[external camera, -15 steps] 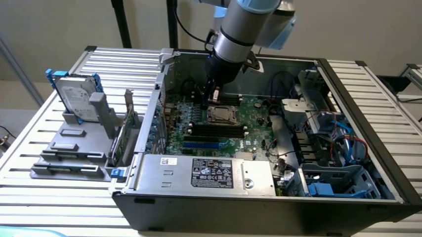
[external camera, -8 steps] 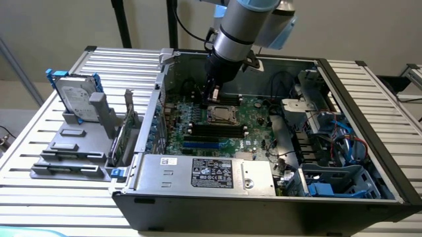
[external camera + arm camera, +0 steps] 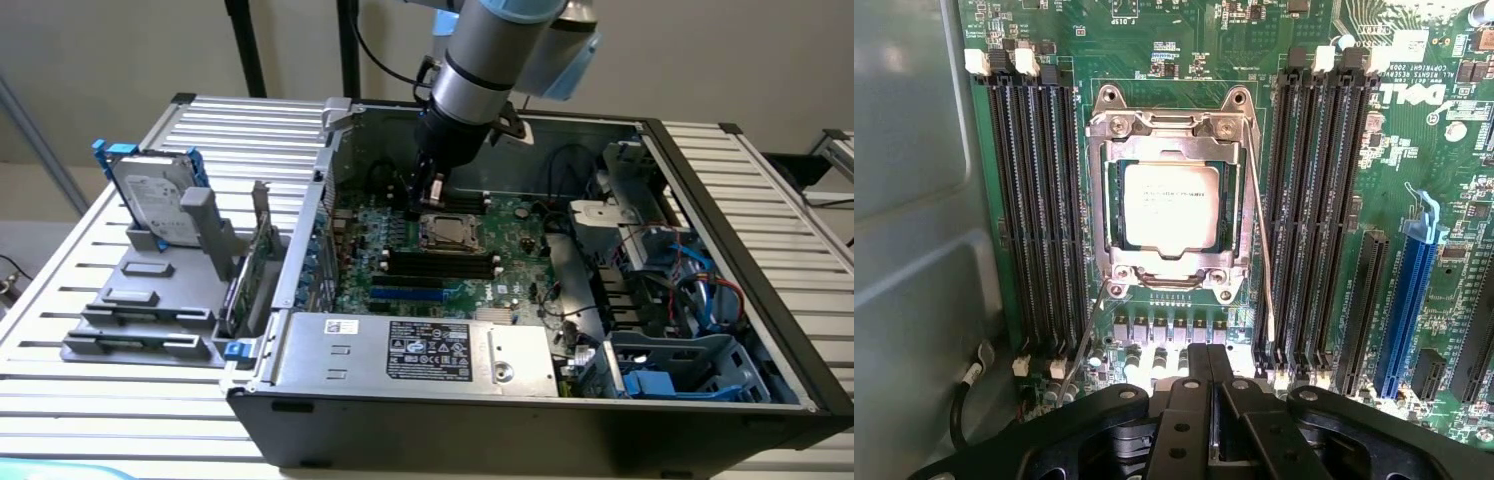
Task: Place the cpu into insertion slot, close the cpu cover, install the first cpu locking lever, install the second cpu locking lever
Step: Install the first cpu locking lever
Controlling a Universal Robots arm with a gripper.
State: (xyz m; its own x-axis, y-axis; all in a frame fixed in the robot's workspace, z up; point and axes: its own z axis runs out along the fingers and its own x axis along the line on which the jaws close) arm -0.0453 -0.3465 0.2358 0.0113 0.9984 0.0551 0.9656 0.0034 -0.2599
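While my black gripper (image 3: 1206,375) is hovering clenched on nothing beside the square black insertion slot (image 3: 1116,210), the silvery-beige square cpu (image 3: 1172,205) is sitting in it under the thin silver metal cpu cover (image 3: 1174,128) | risk: I am liable to slip off a thin wire locking lever (image 3: 1259,230) flanking the slot | lever hooks hard to make out

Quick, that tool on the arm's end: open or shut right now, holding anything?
Tool: closed, nothing visible in its grip; the cpu lies apart from it, under the cpu cover.
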